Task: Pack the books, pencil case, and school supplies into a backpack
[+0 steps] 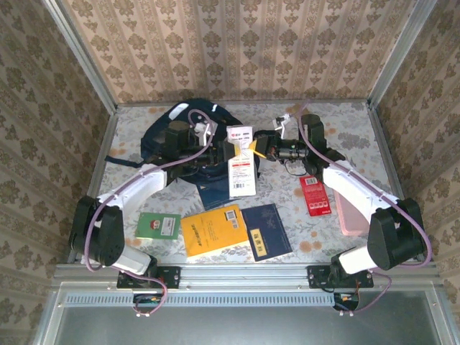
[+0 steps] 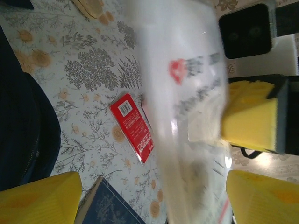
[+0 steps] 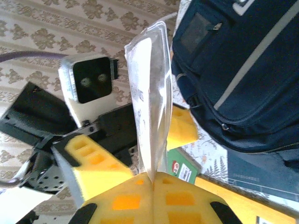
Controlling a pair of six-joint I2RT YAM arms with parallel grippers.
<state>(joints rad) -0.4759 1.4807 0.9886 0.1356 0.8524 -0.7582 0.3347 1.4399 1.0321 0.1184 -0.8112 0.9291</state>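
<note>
Yellow-padded right gripper (image 3: 153, 179) pinches a long side edge of the narrow white printed packet (image 3: 147, 98), whose long axis runs across that grip. Spread wide, the left gripper (image 3: 140, 140) straddles the packet just beside the large dark navy striped fabric backpack (image 3: 243, 70), and is the arm nearer it.

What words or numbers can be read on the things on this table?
None can be read.
White packet: red logo and dark print, blurred.
Red pack: barcode, print too small.
Orange book: barcode label, too small.
Navy book: label strip, too small.

A floral tablecloth (image 1: 359, 122), patterned wallpaper (image 1: 237, 43) and metal frame posts (image 1: 79, 50).
</note>
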